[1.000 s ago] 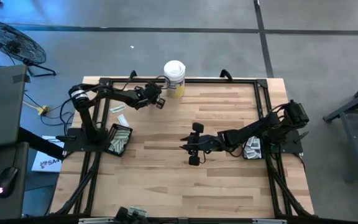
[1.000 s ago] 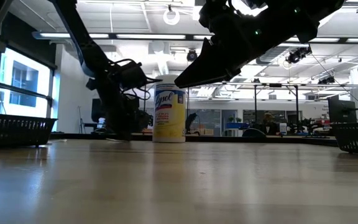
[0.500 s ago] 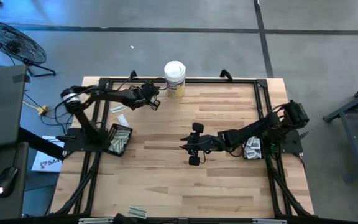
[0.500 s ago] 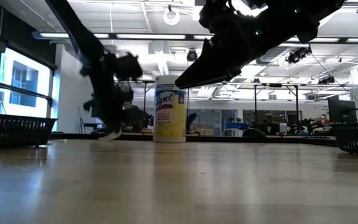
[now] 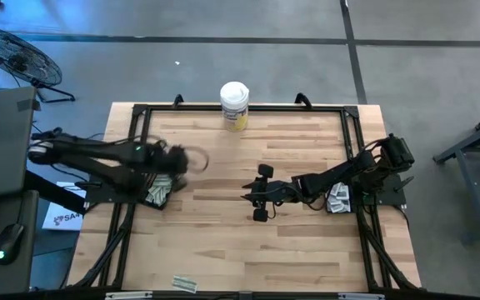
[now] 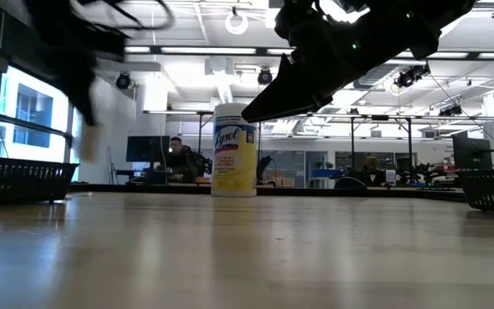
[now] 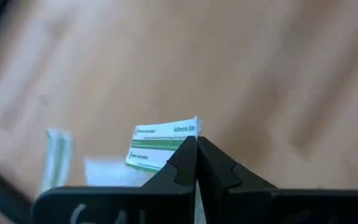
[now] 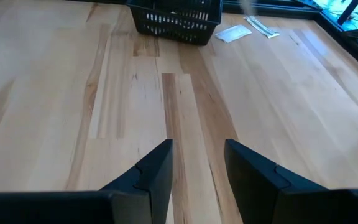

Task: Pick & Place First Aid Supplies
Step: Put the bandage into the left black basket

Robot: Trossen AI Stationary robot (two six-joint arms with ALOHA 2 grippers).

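Green-and-white bandage strip (image 7: 164, 144), flat, pinched between closed dark fingers at frame centre. More packets fill the left basket (image 5: 162, 187) and right basket (image 5: 337, 198); a loose strip lies at lower left table edge.

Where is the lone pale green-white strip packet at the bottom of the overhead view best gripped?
Probably across its narrow width at mid-length, coming straight down: the pale green-white strip packet lies flat on the wooden table, so only its long edges offer purchase.
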